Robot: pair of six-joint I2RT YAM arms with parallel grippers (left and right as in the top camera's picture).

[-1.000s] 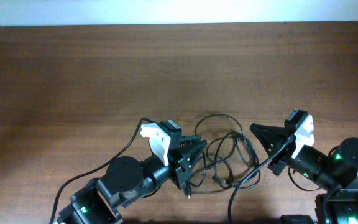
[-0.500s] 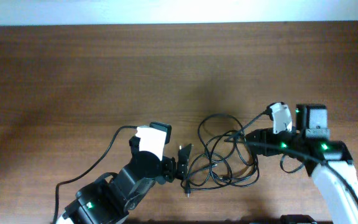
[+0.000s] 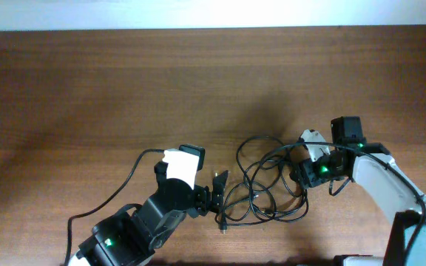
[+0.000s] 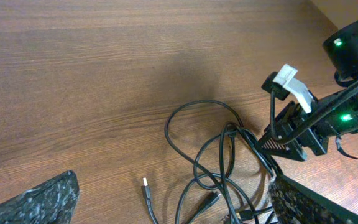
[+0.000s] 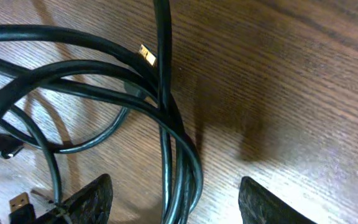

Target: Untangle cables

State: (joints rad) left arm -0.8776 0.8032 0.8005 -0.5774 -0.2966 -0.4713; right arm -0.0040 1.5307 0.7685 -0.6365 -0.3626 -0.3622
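The cables (image 3: 261, 188) lie in a loose black tangle on the wooden table (image 3: 124, 89), between my two arms. My left gripper (image 3: 217, 196) stands open at the tangle's left edge. In the left wrist view, a metal-tipped plug (image 4: 145, 185) and several loops of the cables (image 4: 219, 155) lie between its wide-spread fingers (image 4: 36, 202), and nothing is gripped. My right gripper (image 3: 302, 174) is low over the tangle's right side. In the right wrist view it is open (image 5: 176, 208), with a bundle of cable strands (image 5: 179, 168) running between the fingers and clear of both.
The left arm's thicker black lead (image 3: 135, 174) curves over the table to the left of the tangle. A pale wall strip (image 3: 213, 13) marks the far table edge. In the left wrist view the right arm (image 4: 347, 81) fills the right side.
The left gripper opened and drew back a little to the left out of the tangle. The right arm swung in to the tangle's right side, and its gripper opened over a strand bundle.
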